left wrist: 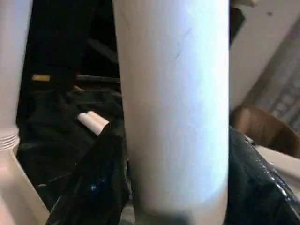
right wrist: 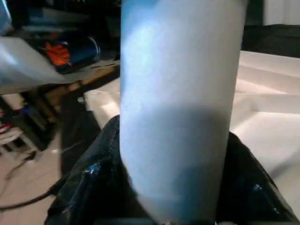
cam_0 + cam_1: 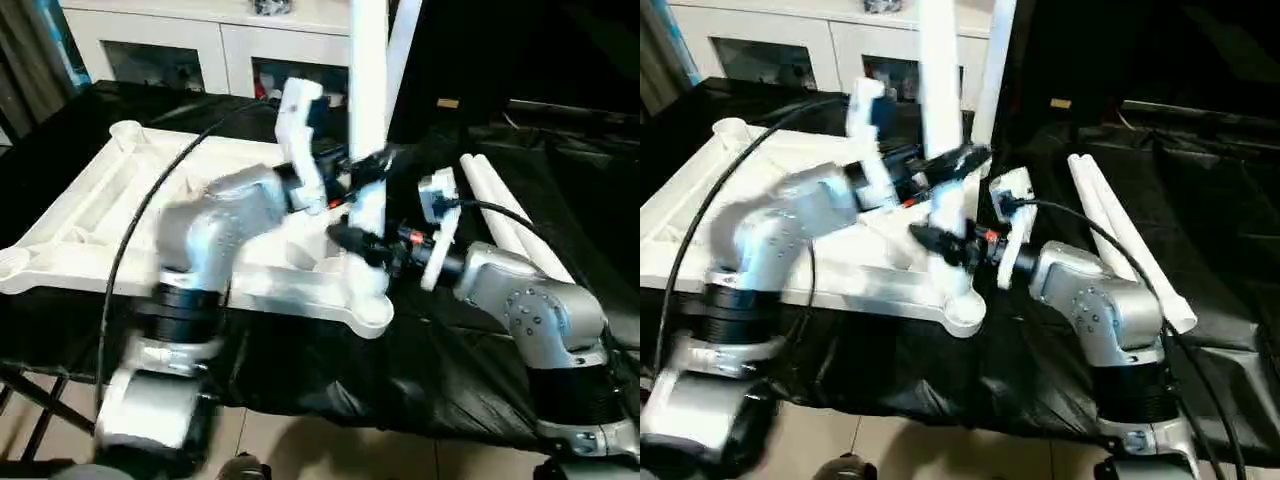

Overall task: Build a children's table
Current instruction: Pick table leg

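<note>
The white tabletop [image 3: 95,205] lies ribbed side up on a black-draped surface. A white leg [image 3: 368,80] stands upright at its near right corner socket [image 3: 372,312]. My left gripper [image 3: 362,165] is shut on this leg partway up. My right gripper [image 3: 358,240] is shut on it lower down, just above the socket. In the wrist views the leg [image 1: 173,103] [image 2: 183,93] sits between black fingers [image 1: 101,183] [image 2: 91,187]. A second leg [image 3: 405,35] stands upright behind at the far right corner. Two more legs [image 3: 510,220] lie side by side on the cloth to the right.
A white glass-doored cabinet [image 3: 190,45] stands behind the work surface. The black cloth [image 3: 440,370] hangs over the front edge above a tiled floor [image 3: 300,440]. A black cable [image 3: 150,200] arcs over the tabletop along my left arm.
</note>
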Controlling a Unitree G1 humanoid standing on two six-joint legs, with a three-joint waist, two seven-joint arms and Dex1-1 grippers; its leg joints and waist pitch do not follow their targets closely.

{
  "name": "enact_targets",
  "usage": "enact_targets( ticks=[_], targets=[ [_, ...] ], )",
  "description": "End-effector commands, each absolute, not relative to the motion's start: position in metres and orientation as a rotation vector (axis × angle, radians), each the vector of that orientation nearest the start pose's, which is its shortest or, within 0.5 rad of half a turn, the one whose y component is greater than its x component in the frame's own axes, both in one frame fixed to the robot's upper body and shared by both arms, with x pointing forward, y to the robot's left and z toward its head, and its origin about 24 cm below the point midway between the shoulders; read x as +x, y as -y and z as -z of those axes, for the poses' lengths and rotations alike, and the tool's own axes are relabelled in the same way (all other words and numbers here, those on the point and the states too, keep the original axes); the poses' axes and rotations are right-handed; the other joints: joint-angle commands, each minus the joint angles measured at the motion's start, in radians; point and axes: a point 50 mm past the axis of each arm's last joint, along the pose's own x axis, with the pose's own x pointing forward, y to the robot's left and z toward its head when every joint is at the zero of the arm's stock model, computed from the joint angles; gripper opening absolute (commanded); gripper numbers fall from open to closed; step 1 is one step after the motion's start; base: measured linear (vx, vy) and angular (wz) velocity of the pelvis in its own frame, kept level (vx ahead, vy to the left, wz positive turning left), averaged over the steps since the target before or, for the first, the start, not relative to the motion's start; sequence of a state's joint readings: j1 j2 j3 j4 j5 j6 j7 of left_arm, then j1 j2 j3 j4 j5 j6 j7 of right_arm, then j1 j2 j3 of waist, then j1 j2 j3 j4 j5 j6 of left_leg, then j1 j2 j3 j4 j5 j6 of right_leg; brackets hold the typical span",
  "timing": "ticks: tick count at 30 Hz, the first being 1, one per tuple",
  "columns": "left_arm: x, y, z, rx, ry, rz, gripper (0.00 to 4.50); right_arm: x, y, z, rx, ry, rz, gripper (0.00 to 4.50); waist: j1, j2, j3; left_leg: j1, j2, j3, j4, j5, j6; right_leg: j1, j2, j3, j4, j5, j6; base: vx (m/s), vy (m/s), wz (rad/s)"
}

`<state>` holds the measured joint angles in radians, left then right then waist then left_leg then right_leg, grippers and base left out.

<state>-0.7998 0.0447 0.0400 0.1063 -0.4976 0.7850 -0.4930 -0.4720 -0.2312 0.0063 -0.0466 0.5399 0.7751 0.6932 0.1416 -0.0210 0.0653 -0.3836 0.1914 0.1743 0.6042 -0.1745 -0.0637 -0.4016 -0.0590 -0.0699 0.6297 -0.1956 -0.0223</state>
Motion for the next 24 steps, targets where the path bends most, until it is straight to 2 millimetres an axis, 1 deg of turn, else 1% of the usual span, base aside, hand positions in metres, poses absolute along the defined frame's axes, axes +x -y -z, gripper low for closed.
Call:
enact_targets(
  ticks=[1, 2, 4, 5, 7, 8, 9, 10, 11, 12, 13, 14, 15, 16, 17, 18, 19, 20, 22, 23, 24],
  targets=[
    [0.348, -0.071, -0.198, -0.334, -0.061, 0.789, 2.53, 0.295, 0.100, -0.144, 0.246, -0.132, -1.048, 1.93, -0.003, -0.004, -0.081, 0.014, 0.034, -0.012, -0.062, -0.082, -0.006, 0.062, -0.082, 0.053, -0.076, -0.112, -0.148, 0.000, 0.000, 0.00],
    [0.350, -0.072, -0.201, -0.391, -0.030, 0.784, 2.43, 0.293, 0.098, -0.142, 0.237, -0.135, -1.048, 1.93, -0.002, -0.002, -0.080, 0.012, 0.034, -0.012, -0.061, -0.082, -0.002, 0.063, -0.082, 0.052, -0.076, -0.114, -0.147, 0.000, 0.000, 0.00],
    [0.349, -0.071, -0.203, -0.432, -0.015, 0.815, 2.32, 0.292, 0.097, -0.141, 0.235, -0.136, -1.047, 1.93, -0.003, -0.003, -0.081, 0.011, 0.033, -0.013, -0.061, -0.078, 0.001, 0.064, -0.082, 0.052, -0.076, -0.104, -0.147, 0.000, 0.000, 0.00],
    [0.348, -0.070, -0.203, -0.439, -0.014, 0.817, 2.32, 0.292, 0.097, -0.141, 0.235, -0.136, -1.046, 1.93, -0.004, -0.003, -0.081, 0.011, 0.033, -0.013, -0.062, -0.081, 0.000, 0.063, -0.082, 0.052, -0.075, -0.107, -0.147, 0.000, 0.000, 0.00],
    [0.345, -0.067, -0.205, -0.481, -0.013, 0.834, 2.10, 0.291, 0.097, -0.141, 0.232, -0.135, -1.039, 1.93, -0.003, -0.004, -0.080, 0.015, 0.035, -0.013, -0.062, -0.096, 0.002, 0.061, -0.083, 0.052, -0.076, -0.119, -0.153, 0.000, 0.000, 0.00],
    [0.345, -0.067, -0.205, -0.495, -0.014, 0.839, 2.01, 0.292, 0.097, -0.141, 0.230, -0.134, -1.037, 1.93, -0.005, -0.008, -0.078, 0.013, 0.035, -0.012, -0.063, -0.098, 0.004, 0.061, -0.082, 0.052, -0.079, -0.124, -0.152, 0.000, 0.000, 0.00],
    [0.344, -0.066, -0.205, -0.507, -0.015, 0.840, 1.98, 0.292, 0.097, -0.141, 0.229, -0.134, -1.035, 1.93, -0.004, -0.007, -0.079, 0.015, 0.035, -0.012, -0.063, -0.098, 0.005, 0.060, -0.082, 0.052, -0.079, -0.132, -0.149, 0.000, 0.000, 0.00],
    [0.344, -0.066, -0.205, -0.524, -0.014, 0.841, 1.97, 0.293, 0.097, -0.141, 0.227, -0.133, -1.033, 1.93, -0.006, -0.017, -0.078, 0.013, 0.035, -0.010, -0.063, -0.097, 0.007, 0.061, -0.081, 0.052, -0.079, -0.133, -0.146, 0.000, 0.000, 0.00],
    [0.344, -0.066, -0.205, -0.539, -0.014, 0.845, 1.92, 0.294, 0.097, -0.142, 0.226, -0.133, -1.031, 1.93, -0.004, -0.014, -0.078, 0.014, 0.035, -0.011, -0.063, -0.095, 0.007, 0.061, -0.083, 0.052, -0.077, -0.138, -0.145, 0.000, 0.000, 0.00],
    [0.343, -0.066, -0.204, -0.554, -0.011, 0.851, 1.90, 0.294, 0.097, -0.142, 0.225, -0.134, -1.031, 1.93, -0.004, -0.010, -0.078, 0.014, 0.035, -0.011, -0.062, -0.093, 0.009, 0.059, -0.083, 0.052, -0.080, -0.145, -0.140, 0.000, 0.000, 0.00],
    [0.343, -0.066, -0.205, -0.566, -0.008, 0.859, 1.88, 0.295, 0.097, -0.142, 0.226, -0.134, -1.031, 1.93, -0.006, -0.024, -0.077, 0.013, 0.035, -0.010, -0.063, -0.090, 0.011, 0.061, -0.082, 0.052, -0.080, -0.146, -0.137, 0.000, 0.000, 0.00],
    [0.343, -0.066, -0.205, -0.566, -0.008, 0.859, 1.88, 0.295, 0.097, -0.142, 0.226, -0.134, -1.031, 1.93, -0.002, -0.017, -0.078, 0.013, 0.035, -0.011, -0.062, -0.083, 0.011, 0.061, -0.084, 0.053, -0.078, -0.147, -0.136, 0.000, 0.000, 0.00],
    [0.342, -0.066, -0.205, -0.577, -0.005, 0.868, 1.88, 0.295, 0.098, -0.143, 0.227, -0.135, -1.032, 1.93, -0.003, -0.015, -0.078, 0.013, 0.035, -0.011, -0.062, -0.080, 0.012, 0.059, -0.084, 0.053, -0.078, -0.142, -0.135, 0.000, 0.000, 0.00],
    [0.341, -0.065, -0.205, -0.579, -0.005, 0.885, 1.88, 0.296, 0.099, -0.143, 0.246, -0.138, -1.041, 1.93, -0.005, -0.026, -0.077, 0.013, 0.035, -0.010, -0.062, -0.080, 0.015, 0.060, -0.083, 0.053, -0.079, -0.142, -0.133, 0.000, 0.000, 0.00],
    [0.340, -0.065, -0.206, -0.572, -0.006, 0.909, 1.88, 0.299, 0.100, -0.144, 0.283, -0.143, -1.048, 2.28, -0.002, -0.021, -0.078, 0.015, 0.036, -0.011, -0.063, -0.077, 0.015, 0.059, -0.085, 0.053, -0.076, -0.141, -0.134, 0.000, 0.000, 0.00],
    [0.340, -0.065, -0.207, -0.577, -0.007, 0.922, 1.88, 0.300, 0.103, -0.145, 0.328, -0.151, -1.067, 2.49, -0.005, -0.018, -0.078, 0.016, 0.036, -0.010, -0.062, -0.085, 0.016, 0.057, -0.083, 0.053, -0.077, -0.142, -0.138, 0.000, 0.000, 0.00],
    [0.340, -0.065, -0.207, -0.582, -0.008, 0.928, 1.88, 0.301, 0.104, -0.146, 0.357, -0.155, -1.080, 2.63, -0.005, -0.018, -0.077, 0.016, 0.035, -0.010, -0.062, -0.086, 0.017, 0.059, -0.083, 0.052, -0.077, -0.142, -0.139, 0.000, 0.000, 0.00],
    [0.340, -0.065, -0.208, -0.582, -0.007, 0.935, 1.88, 0.301, 0.106, -0.146, 0.367, -0.157, -1.090, 2.63, -0.003, -0.019, -0.078, 0.014, 0.036, -0.010, -0.061, -0.086, 0.019, 0.060, -0.085, 0.053, -0.077, -0.132, -0.141, 0.000, 0.000, 0.00],
    [0.340, -0.065, -0.209, -0.587, -0.008, 0.964, 1.86, 0.301, 0.110, -0.147, 0.388, -0.169, -1.125, 2.78, -0.004, -0.020, -0.078, 0.014, 0.035, -0.010, -0.061, -0.077, 0.024, 0.060, -0.082, 0.052, -0.075, -0.122, -0.146, 0.000, 0.000, 0.00],
    [0.339, -0.065, -0.211, -0.611, -0.014, 0.994, 1.86, 0.301, 0.114, -0.148, 0.398, -0.180, -1.153, 2.78, -0.004, -0.012, -0.079, 0.014, 0.034, -0.010, -0.059, -0.073, 0.022, 0.060, -0.080, 0.052, -0.075, -0.111, -0.147, 0.000, 0.000, 0.00],
    [0.338, -0.064, -0.212, -0.635, -0.025, 1.025, 1.86, 0.300, 0.118, -0.149, 0.409, -0.188, -1.181, 3.01, 0.001, -0.014, -0.079, 0.016, 0.035, -0.009, -0.059, -0.077, 0.022, 0.060, -0.081, 0.052, -0.076, -0.108, -0.150, 0.000, 0.000, 0.00]
  ],
)
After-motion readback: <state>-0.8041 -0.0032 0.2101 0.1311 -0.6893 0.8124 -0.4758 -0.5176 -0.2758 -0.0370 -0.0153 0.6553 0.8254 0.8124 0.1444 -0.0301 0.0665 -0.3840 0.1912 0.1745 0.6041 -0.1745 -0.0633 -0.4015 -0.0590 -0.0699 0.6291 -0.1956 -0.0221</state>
